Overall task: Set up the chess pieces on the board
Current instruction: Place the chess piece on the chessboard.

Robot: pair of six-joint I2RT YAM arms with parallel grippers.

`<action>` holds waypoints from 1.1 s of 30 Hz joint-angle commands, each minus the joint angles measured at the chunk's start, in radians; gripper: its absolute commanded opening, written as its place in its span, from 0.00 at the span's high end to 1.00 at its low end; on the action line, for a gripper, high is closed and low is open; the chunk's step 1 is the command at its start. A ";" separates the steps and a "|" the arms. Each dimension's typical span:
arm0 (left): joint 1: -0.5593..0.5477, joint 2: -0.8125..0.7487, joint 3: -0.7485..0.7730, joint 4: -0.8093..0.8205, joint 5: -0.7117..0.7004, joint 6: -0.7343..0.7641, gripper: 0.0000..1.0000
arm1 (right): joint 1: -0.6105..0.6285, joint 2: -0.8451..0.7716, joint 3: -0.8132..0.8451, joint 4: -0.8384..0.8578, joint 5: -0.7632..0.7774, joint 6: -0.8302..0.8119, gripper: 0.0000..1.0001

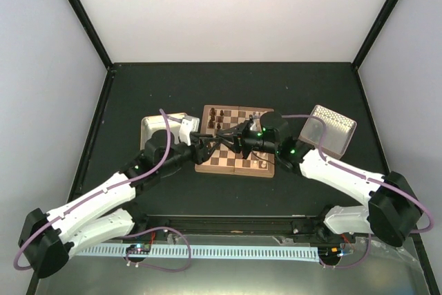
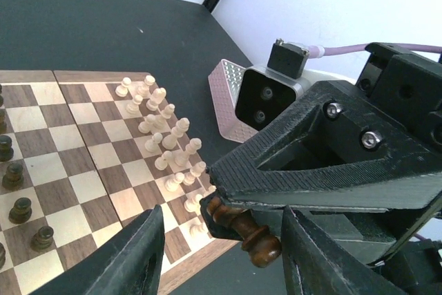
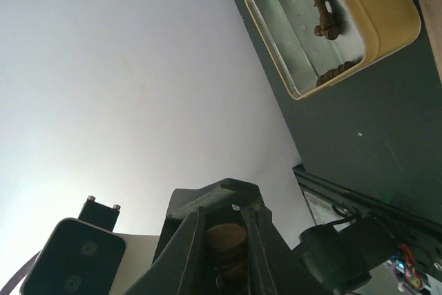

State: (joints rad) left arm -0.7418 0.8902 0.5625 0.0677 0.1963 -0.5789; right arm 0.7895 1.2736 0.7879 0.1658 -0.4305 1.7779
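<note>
Two tools meet over the board [image 1: 231, 165], and the coming move turns on how one dark chessman [image 2: 250, 238] lies between them. The right tool [image 2: 215, 205] is clenched on the base end of that piece, so the ringed head juts free toward the left arm. The left tool [image 2: 221, 243] is released. Its fingers [image 2: 141, 253] stand wide on either side of the head and do not touch it, as far as can be seen. The piece's long axis slants across that gap rather than square to it, so a handover grip would probably land on the upper stem. Cream chessmen [image 2: 166, 136] stand in two rows along the board edge toward the perforated tray [image 2: 231, 101]. More dark ones [image 3: 324, 12] lie in the tin [image 3: 411, 22], which sits on the counter left of the board.
</note>
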 commanded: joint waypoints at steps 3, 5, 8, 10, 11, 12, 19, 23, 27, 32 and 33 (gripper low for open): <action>-0.014 0.012 0.035 0.072 0.071 0.015 0.52 | -0.001 -0.009 -0.015 0.077 -0.033 0.057 0.93; -0.016 0.019 0.038 0.065 0.069 0.016 0.54 | -0.001 -0.009 -0.013 0.083 -0.040 0.054 0.93; -0.016 0.028 0.044 0.061 0.060 0.013 0.63 | -0.001 -0.013 -0.013 0.084 -0.050 0.054 0.93; -0.018 0.031 0.052 0.053 0.048 0.013 0.72 | 0.000 -0.019 -0.017 0.085 -0.051 0.054 0.93; -0.018 0.032 0.057 0.046 0.036 0.013 0.76 | 0.000 -0.022 -0.018 0.086 -0.053 0.053 0.93; -0.018 0.030 0.062 0.041 0.027 0.014 0.80 | 0.000 -0.025 -0.018 0.084 -0.054 0.050 0.93; -0.018 0.025 0.120 -0.079 -0.032 0.030 0.98 | -0.010 -0.029 0.007 0.002 0.010 -0.141 0.70; -0.018 0.065 0.215 -0.296 -0.026 0.036 0.98 | -0.042 -0.065 0.051 -0.170 0.113 -0.393 0.51; -0.018 0.157 0.324 -0.588 0.011 0.051 0.99 | -0.063 -0.173 0.047 -0.321 0.315 -0.541 0.41; -0.018 0.338 0.461 -0.860 0.026 0.067 0.98 | -0.078 -0.263 0.039 -0.474 0.501 -0.690 0.38; -0.018 0.376 0.488 -0.894 0.018 0.074 0.98 | -0.079 -0.275 0.037 -0.501 0.529 -0.715 0.38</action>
State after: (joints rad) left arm -0.7544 1.1538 0.9569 -0.5335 0.2008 -0.5377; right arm 0.7181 1.0367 0.8104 -0.1658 -0.1032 1.2411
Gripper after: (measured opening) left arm 0.087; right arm 0.614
